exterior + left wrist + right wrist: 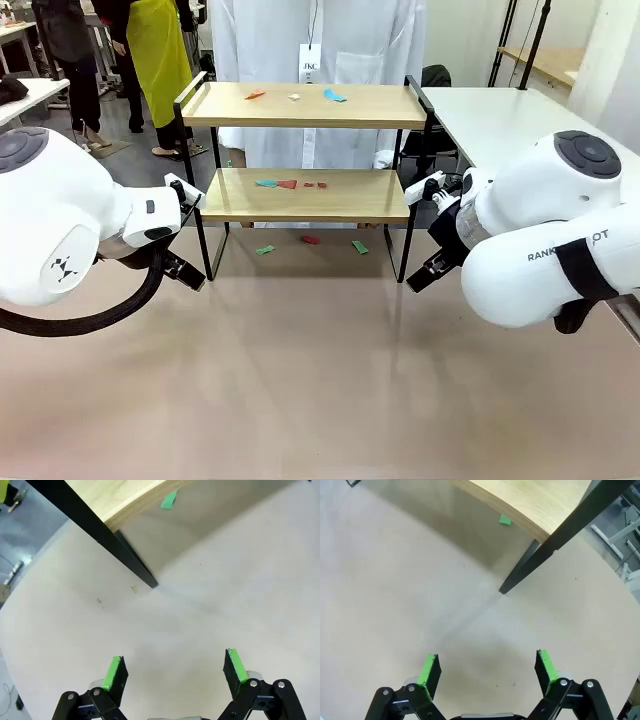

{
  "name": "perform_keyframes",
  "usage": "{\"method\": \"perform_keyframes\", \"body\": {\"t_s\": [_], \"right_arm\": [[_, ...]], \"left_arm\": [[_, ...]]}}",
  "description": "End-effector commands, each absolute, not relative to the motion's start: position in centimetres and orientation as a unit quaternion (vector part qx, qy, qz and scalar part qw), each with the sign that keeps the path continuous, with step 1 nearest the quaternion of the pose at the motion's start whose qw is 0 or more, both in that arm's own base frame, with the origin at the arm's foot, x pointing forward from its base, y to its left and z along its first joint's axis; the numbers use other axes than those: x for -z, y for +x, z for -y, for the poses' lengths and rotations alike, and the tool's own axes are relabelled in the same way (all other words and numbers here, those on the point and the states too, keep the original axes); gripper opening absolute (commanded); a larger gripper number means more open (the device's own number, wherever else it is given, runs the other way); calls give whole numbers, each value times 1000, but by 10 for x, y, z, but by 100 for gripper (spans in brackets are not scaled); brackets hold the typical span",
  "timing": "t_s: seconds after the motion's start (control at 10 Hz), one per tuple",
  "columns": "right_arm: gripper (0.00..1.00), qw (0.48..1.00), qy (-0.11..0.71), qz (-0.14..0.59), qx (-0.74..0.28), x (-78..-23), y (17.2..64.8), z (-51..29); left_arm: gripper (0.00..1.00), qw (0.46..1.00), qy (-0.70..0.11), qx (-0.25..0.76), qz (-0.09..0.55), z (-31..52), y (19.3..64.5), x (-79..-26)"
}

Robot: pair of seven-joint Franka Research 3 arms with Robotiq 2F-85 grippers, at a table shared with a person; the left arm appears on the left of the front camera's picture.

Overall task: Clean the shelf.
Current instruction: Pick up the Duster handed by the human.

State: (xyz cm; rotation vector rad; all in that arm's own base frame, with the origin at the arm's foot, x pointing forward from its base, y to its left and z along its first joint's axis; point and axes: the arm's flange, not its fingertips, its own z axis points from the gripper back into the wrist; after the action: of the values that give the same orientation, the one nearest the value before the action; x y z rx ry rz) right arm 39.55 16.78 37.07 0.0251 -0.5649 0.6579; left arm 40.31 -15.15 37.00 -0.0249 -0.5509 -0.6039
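Observation:
The shelf (305,195) stands at the far middle of the tan table, two wooden boards in a black frame. Small paper scraps lie on its top board (300,105): orange, white and blue. Teal and red scraps (285,184) lie on the lower board. Green and red scraps (310,245) lie on the table under it. My left gripper (185,270) hovers open by the shelf's left front leg (127,557), empty (175,662). My right gripper (422,277) hovers open by the right front leg (540,562), empty too (487,667). One green scrap (169,500) (505,520) shows under the board in each wrist view.
A person in a white coat (310,50) stands right behind the shelf. A white table (500,120) adjoins at the back right. The tan tabletop (300,380) in front of the shelf is bare.

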Motion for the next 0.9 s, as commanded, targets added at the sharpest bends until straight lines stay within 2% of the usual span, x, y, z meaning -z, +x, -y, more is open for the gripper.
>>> {"method": "perform_keyframes", "body": {"t_s": [0.0,0.8], "right_arm": [[100,907,12,274,-319,-371,395,-168],[100,907,12,274,-319,-371,395,-168]], "left_arm": [[100,917,-12,294,268,152,403,-370],[100,918,-12,294,268,152,403,-370]]}}
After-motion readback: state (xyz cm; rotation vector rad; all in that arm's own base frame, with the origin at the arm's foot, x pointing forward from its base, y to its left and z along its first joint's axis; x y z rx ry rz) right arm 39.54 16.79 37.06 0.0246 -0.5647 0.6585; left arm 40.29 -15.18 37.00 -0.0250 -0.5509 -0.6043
